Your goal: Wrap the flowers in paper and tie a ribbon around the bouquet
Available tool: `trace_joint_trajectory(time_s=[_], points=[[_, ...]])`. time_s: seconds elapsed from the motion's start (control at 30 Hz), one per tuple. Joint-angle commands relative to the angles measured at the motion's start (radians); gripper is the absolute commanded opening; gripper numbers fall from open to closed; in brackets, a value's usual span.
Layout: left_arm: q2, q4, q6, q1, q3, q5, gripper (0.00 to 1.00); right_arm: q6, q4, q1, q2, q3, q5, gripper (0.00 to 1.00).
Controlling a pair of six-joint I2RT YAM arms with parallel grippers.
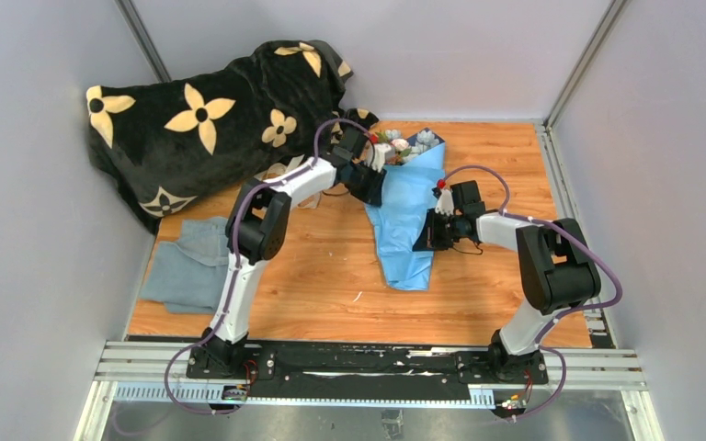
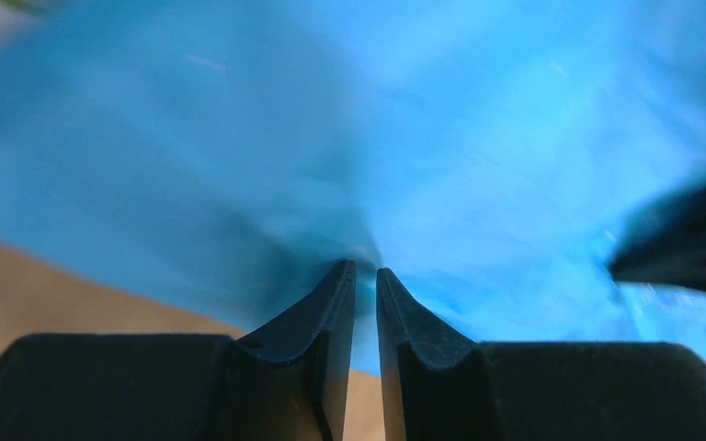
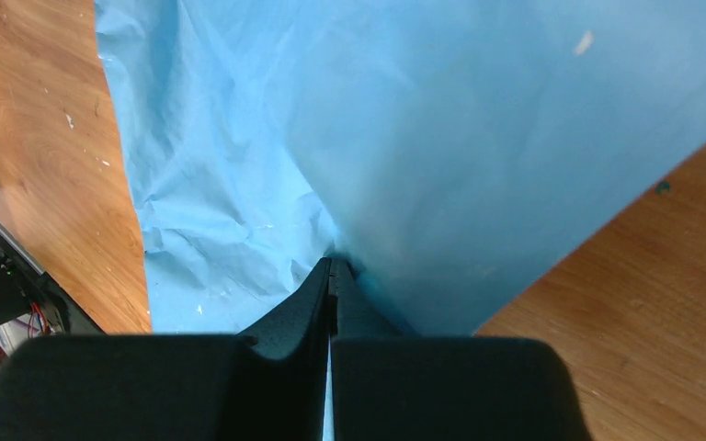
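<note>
Top external: blue paper (image 1: pixel 406 243) on wood-grain tabletop (image 1: pixel 322 276); walls (image 1: pixel 28 276) perhaps lilac-grey

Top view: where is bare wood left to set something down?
The wood is bare between the grey cloth and the paper, and in the far right corner beside the flowers. It is crowded at back left, where the blanket lies.

- The right gripper (image 3: pixel 331 265) has its jaws pinched together on the paper (image 3: pixel 441 119) (light blue, creased).
- Wooden worktop (image 3: pixel 648 303) shows either side of the paper.
</note>
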Motion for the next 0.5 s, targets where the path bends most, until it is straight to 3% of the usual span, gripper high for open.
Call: trace_joint_trajectory(time_s=[0.0,0.17,0.27,0.37,0.47], points=[[0.083,0.040,-0.089,0.098,0.112,-0.176,0.25,-0.060,-0.087,0.009,0.040,-0.008,0.112,0.00],[0.163,-0.009,-0.112,0.156,0.256,-0.285,0.26,-0.075,-0.120,0.011,0.033,0.019,0.114,0.00],[0.139,-0.057,-0.089,0.161,0.291,-0.279,0.26,-0.092,-0.153,0.024,0.028,0.050,0.116,0.00],[-0.012,-0.027,-0.091,0.135,0.156,-0.172,0.26,-0.096,-0.170,0.046,0.027,0.071,0.119,0.00],[-0.230,0.082,-0.046,0.041,-0.097,-0.140,0.26,-0.082,-0.155,0.052,0.034,0.072,0.103,0.00]])
